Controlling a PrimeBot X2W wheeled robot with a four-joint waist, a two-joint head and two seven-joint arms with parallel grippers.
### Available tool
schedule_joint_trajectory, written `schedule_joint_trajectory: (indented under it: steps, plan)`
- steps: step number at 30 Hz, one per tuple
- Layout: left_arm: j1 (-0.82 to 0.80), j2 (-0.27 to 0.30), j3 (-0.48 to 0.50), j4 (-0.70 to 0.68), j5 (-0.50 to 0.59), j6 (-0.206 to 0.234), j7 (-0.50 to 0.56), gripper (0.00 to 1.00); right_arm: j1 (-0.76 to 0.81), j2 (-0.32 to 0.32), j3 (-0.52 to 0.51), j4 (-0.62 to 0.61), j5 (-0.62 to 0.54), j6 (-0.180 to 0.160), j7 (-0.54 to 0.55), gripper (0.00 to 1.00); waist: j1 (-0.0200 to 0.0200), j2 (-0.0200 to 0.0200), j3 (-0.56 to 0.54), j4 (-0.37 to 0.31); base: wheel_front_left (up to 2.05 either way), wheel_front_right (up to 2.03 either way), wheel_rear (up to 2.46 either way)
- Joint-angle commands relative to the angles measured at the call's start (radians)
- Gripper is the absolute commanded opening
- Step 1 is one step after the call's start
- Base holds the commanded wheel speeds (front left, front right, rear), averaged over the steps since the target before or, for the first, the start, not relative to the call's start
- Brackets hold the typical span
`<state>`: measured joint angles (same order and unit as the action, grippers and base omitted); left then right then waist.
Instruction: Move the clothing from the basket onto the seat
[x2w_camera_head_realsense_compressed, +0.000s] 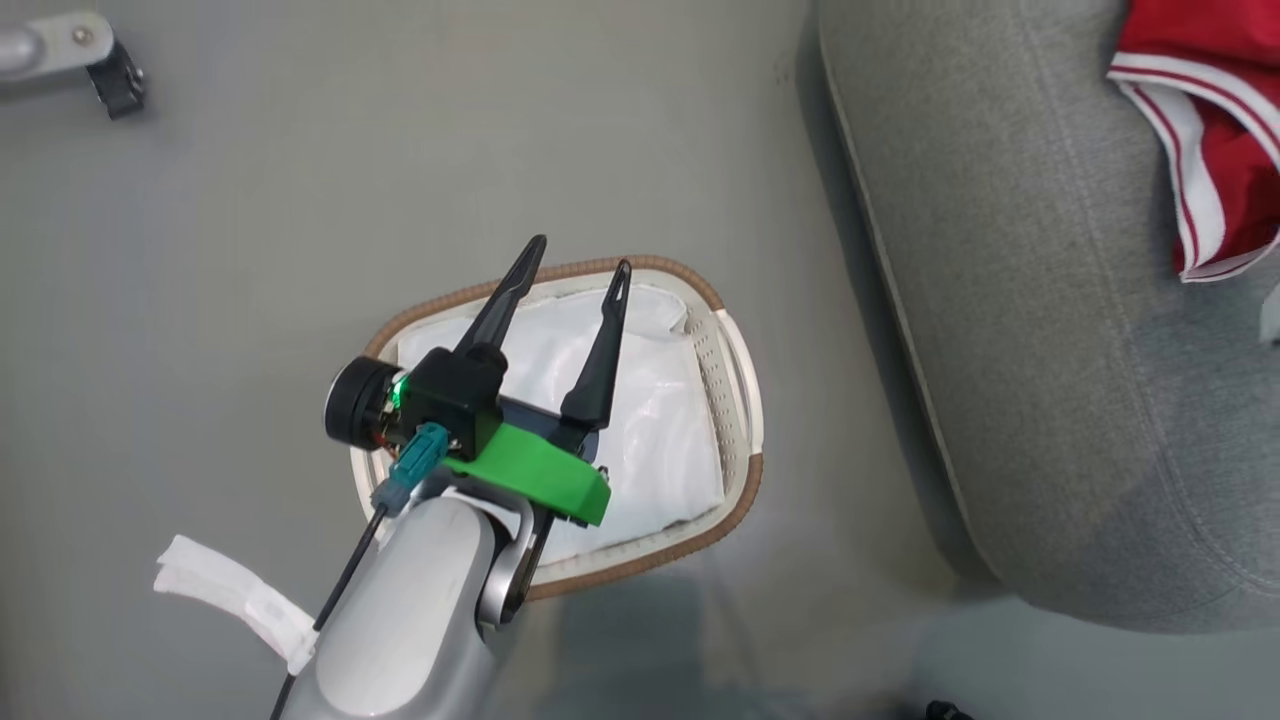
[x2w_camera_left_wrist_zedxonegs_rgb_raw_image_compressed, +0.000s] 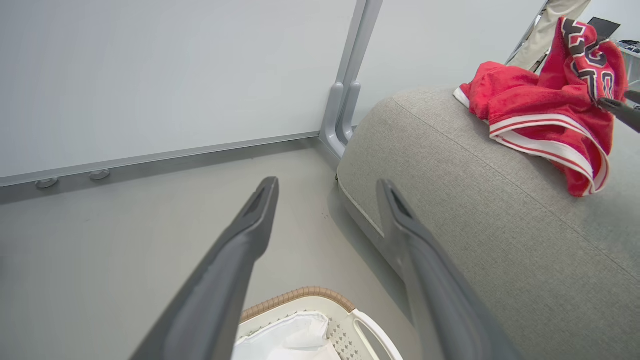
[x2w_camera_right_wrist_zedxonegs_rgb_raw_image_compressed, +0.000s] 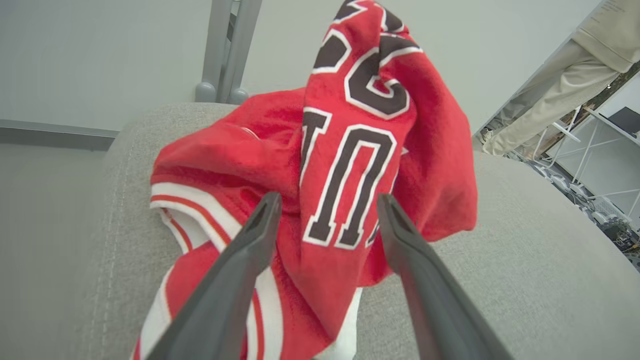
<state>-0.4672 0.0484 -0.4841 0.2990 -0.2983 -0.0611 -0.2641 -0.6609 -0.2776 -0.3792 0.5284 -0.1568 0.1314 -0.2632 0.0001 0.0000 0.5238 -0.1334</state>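
We look down on the grey seat (x2w_camera_head_realsense_compressed: 1050, 350), by far the largest thing here. The basket (x2w_camera_head_realsense_compressed: 745, 480) stands on the floor (x2w_camera_head_realsense_compressed: 300, 250) just beside the seat's rounded edge, its white liner (x2w_camera_head_realsense_compressed: 650, 400) showing inside. The clothing (x2w_camera_right_wrist_zedxonegs_rgb_raw_image_compressed: 350, 165), a red jersey, lies bunched on top of the seat, well apart from the basket. The right gripper (x2w_camera_right_wrist_zedxonegs_rgb_raw_image_compressed: 327, 200) has its jaws spread wide, one finger either side of a raised fold of the jersey, pinching nothing that we can make out. The left gripper (x2w_camera_head_realsense_compressed: 581, 253) hangs over the basket, jaws likewise apart and holding nothing. The risk, as we judge it, lies in the right arm's retreat: a finger could catch that loose fold and drag the jersey toward the seat's edge, perhaps onto the floor. The left jaws, poised above the liner, could hook it and lift the wrong cloth. The jersey has no tidy heading: its lettered fold stands in a peak and its striped hem trails toward the right gripper. We read its long axis as running from peak to hem.
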Motion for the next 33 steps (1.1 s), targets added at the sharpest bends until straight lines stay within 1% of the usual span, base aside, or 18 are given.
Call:
schedule_joint_trajectory:
  steps: [1, 5, 10, 14, 16, 18, 24, 25, 28, 30, 33]
  plan:
    - [0.026, 0.004, 0.013, -0.002, -0.004, 0.006, 0.0, 1.0, 0.052, 0.008, 0.016, -0.016, 0.024, -0.001, -0.002, 1.0, -0.0001, 0.0, -0.074, -0.01, 0.0, 0.0, 0.0]
    - [0.071, 0.005, 0.054, -0.007, -0.003, 0.017, 0.0, 1.0, 0.165, 0.014, 0.129, -0.074, 0.076, -0.001, -0.002, 1.0, -0.0001, 0.0, -0.132, 0.003, 0.0, 0.0, 0.0]
    - [0.125, 0.005, 0.116, -0.017, 0.015, 0.027, 0.0, 1.0, 0.26, 0.048, 0.196, -0.142, 0.166, -0.001, -0.002, 1.0, -0.0001, 0.0, -0.184, 0.028, 0.0, 0.0, 0.0]
    - [0.175, 0.005, 0.19, -0.025, -0.004, 0.058, 0.0, 1.0, 0.305, 0.085, 0.264, -0.185, 0.234, -0.001, -0.002, 1.0, -0.0001, 0.0, -0.217, 0.049, 0.0, 0.0, 0.0]
    - [0.208, 0.004, 0.23, -0.032, 0.011, 0.079, 0.0, 1.0, 0.325, 0.102, 0.325, -0.213, 0.26, -0.001, -0.002, 1.0, -0.0001, 0.0, -0.237, 0.069, 0.0, 0.0, 0.0]
    - [0.226, 0.004, 0.253, -0.034, 0.021, 0.088, 0.0, 1.0, 0.335, 0.111, 0.357, -0.224, 0.27, -0.001, -0.002, 1.0, -0.0001, 0.0, -0.251, 0.083, 0.0, 0.0, 0.0]
    - [0.278, 0.004, 0.316, -0.037, 0.041, 0.106, -0.001, 1.0, 0.347, 0.142, 0.398, -0.255, 0.295, -0.001, -0.002, 1.0, -0.0001, 0.0, -0.297, 0.115, 0.0, 0.0, 0.0]
    - [0.286, 0.004, 0.328, -0.038, 0.032, 0.108, -0.001, 1.0, 0.352, 0.148, 0.402, -0.256, 0.3, -0.001, -0.002, 1.0, -0.0001, 0.0, -0.305, 0.119, 0.0, 0.0, 0.0]
    - [0.312, 0.004, 0.355, -0.034, 0.031, 0.112, 0.0, 1.0, 0.362, 0.154, 0.429, -0.274, 0.315, -0.001, -0.002, 1.0, -0.0001, 0.0, -0.33, 0.136, 0.0, 0.0, 0.0]
    - [0.329, 0.004, 0.363, -0.027, 0.01, 0.096, 0.0, 1.0, 0.377, 0.157, 0.439, -0.278, 0.321, -0.001, -0.002, 1.0, -0.0001, 0.0, -0.347, 0.146, 0.0, 0.0, 0.0]
    - [0.349, 0.004, 0.373, -0.014, 0.012, 0.073, -0.001, 1.0, 0.396, 0.161, 0.448, -0.284, 0.316, -0.001, -0.002, 1.0, -0.0001, 0.0, -0.37, 0.156, 0.0, 0.0, 0.0]
